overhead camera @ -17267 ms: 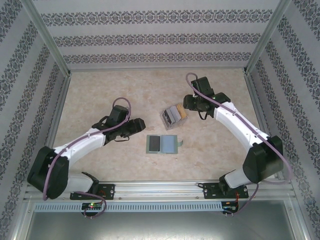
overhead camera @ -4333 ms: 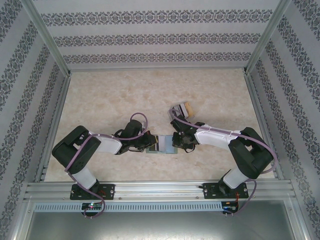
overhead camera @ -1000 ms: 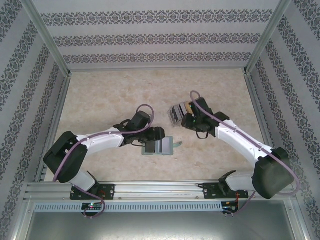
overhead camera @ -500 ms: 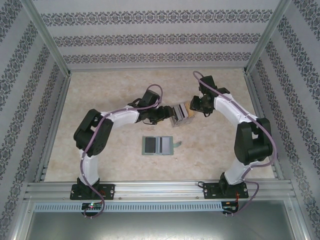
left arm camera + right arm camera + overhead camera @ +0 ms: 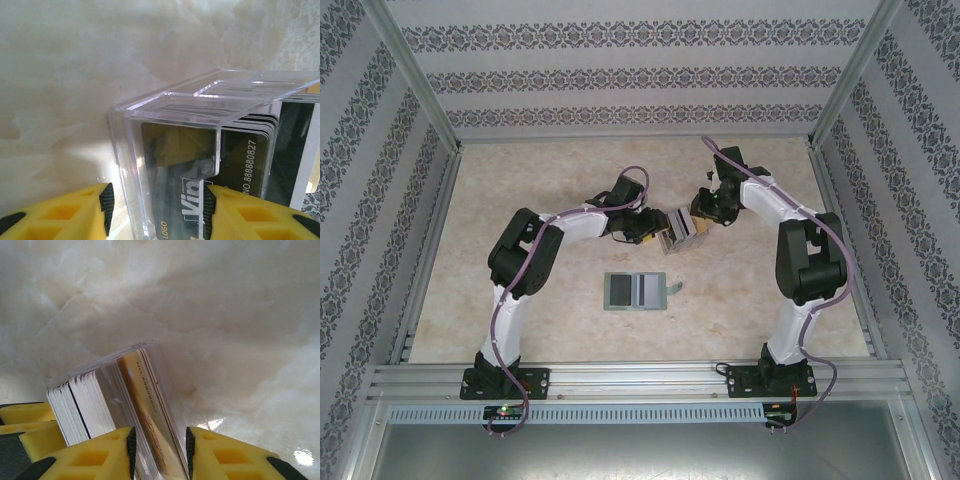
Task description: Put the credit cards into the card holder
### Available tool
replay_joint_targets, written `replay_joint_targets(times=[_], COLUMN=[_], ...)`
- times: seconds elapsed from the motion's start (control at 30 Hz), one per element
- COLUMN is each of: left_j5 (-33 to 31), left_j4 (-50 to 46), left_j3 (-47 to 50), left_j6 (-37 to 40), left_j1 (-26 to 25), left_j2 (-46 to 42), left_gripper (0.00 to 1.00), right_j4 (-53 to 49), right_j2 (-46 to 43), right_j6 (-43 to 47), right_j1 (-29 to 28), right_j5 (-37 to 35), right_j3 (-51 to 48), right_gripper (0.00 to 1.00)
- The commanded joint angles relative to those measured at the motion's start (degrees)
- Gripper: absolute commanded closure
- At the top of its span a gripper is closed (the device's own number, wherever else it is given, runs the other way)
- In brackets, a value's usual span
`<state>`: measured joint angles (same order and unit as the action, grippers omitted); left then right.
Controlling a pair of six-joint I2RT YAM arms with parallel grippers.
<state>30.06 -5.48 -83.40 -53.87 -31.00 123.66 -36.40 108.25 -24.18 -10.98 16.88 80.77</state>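
The left gripper, which a second ago hovered over the small sage-green folding card holder, is now at the far middle of the marbled beige table, at the left end of the clear plastic box. Its yellow jaws stand about half open astride a corner of that end. A sliver of light shows between one pad and the wall; I cannot tell whether the other pad touches. The right gripper stays at the box's right end, its jaws narrowed onto the end wall and the tan card just behind it. The thin grey and dark plastic credit cards stand on edge inside the box. The card holder lies open and flat nearer the arm bases, well apart from both grippers, where it lay half a second ago.
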Motion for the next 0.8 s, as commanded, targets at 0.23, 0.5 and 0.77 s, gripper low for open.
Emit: replay_joint_targets(times=[0.23, 0.5, 0.77], left_j5=[1.86, 1.92, 2.12], left_j4=[-1.19, -2.16, -2.51], left_j3=[-1.76, -2.51, -2.81], left_j6=[-0.19, 0.51, 0.83], left_j1=[0.59, 0.55, 0.52], left_j2=[2.24, 2.73, 2.99], left_gripper=[0.65, 0.68, 0.69], right_j4=[1.37, 2.46, 1.96], right_j2=[-2.72, -3.04, 0.07], right_j6=[-1.22, -2.29, -1.93], right_j1=[0.37, -0.34, -0.67], right_j5=[3.76, 5.26, 5.69], right_j3=[-0.48, -1.10, 0.51], right_gripper=[0.76, 0.77, 0.73])
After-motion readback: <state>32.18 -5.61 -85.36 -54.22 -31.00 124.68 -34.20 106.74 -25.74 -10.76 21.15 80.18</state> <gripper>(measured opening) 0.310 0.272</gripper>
